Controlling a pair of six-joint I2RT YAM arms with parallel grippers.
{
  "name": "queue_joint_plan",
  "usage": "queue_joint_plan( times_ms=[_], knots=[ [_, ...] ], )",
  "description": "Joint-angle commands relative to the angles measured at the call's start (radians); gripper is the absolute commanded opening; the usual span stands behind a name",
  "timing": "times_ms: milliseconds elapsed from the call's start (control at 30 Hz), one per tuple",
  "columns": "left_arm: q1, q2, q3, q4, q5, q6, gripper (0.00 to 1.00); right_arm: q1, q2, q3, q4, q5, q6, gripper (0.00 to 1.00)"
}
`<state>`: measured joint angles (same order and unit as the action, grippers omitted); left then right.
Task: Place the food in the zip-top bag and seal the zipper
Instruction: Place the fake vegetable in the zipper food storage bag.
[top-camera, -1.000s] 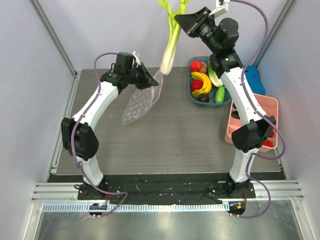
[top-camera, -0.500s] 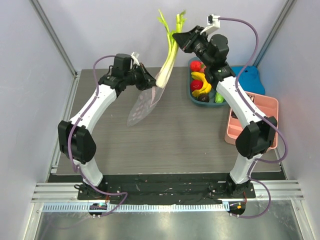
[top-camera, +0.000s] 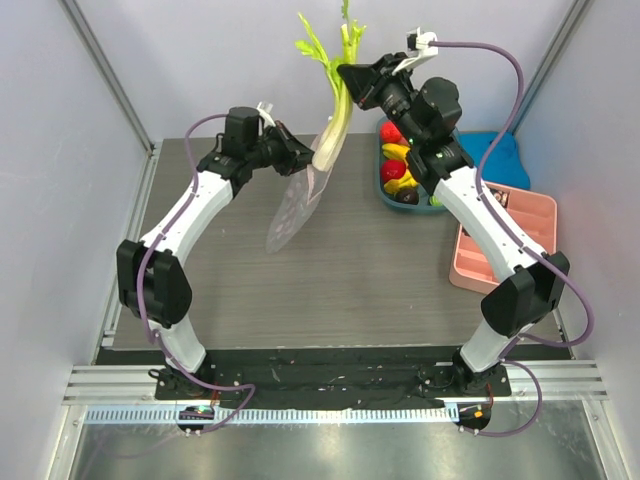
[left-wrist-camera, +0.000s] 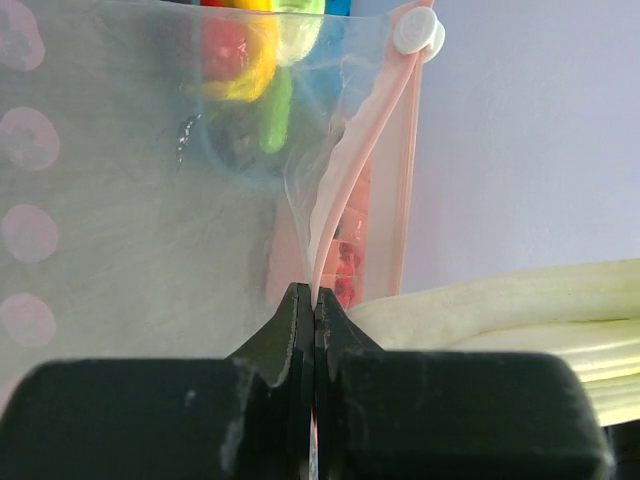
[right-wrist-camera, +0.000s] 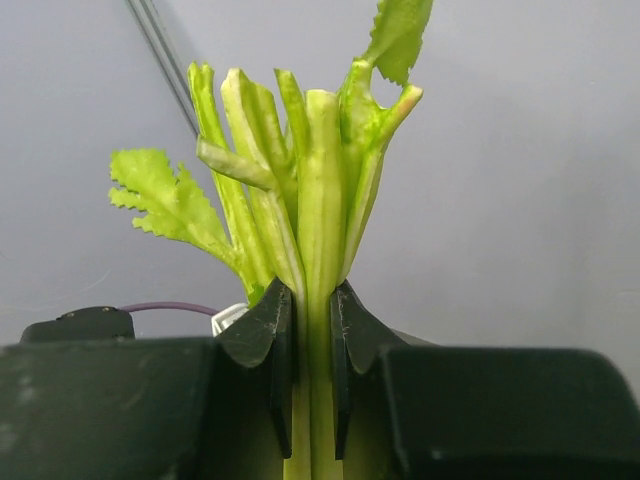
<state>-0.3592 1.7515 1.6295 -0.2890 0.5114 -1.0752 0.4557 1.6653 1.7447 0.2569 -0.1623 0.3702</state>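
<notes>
Upper centre: stalk (top-camera: 335, 125) poised at bag (top-camera: 290, 210) mouth
R gripper (top-camera: 348, 75) clamps stalk near-upright, butt down beside bag rim; L gripper (top-camera: 302, 159), just left, pinches zipper (left-wrist-camera: 342, 198).

From above, our left tool (top-camera: 291, 156) pinches the upper edge of the zip-top bag (top-camera: 293, 207), which hangs in the air and slants down to the left, its lower corner clear of the desk (top-camera: 340, 285). Our right tool (top-camera: 350, 77) grips the celery stalk (top-camera: 336, 118) just under its leafy top, high above the far edge of the desk. The stalk slopes down so that its pale base meets the bag's upper edge beside the left tool; we cannot tell whether it is inside. To the right, a teal tray (top-camera: 380, 192) holds bananas (top-camera: 397, 151) and a red fruit (top-camera: 391, 132); a pink bin (top-camera: 535, 215) sits nearer the right wall.
</notes>
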Motion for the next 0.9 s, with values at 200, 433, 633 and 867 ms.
queue_joint_plan(
  times_ms=[200,433,633,867],
  knots=[
    [0.048,-0.073,0.001,0.244,0.085,-0.115,0.00,0.015,-0.021,0.013,-0.206,-0.103,-0.204,0.01],
    [0.060,-0.069,-0.002,0.249,0.085,-0.138,0.00,0.015,-0.038,0.013,-0.225,-0.082,-0.240,0.01],
    [0.063,-0.070,-0.019,0.220,0.055,-0.127,0.00,0.011,-0.044,0.019,-0.251,-0.052,-0.252,0.01],
    [0.077,-0.052,-0.010,0.260,0.084,-0.170,0.00,-0.048,-0.068,0.001,-0.251,-0.071,-0.264,0.01]
  ],
)
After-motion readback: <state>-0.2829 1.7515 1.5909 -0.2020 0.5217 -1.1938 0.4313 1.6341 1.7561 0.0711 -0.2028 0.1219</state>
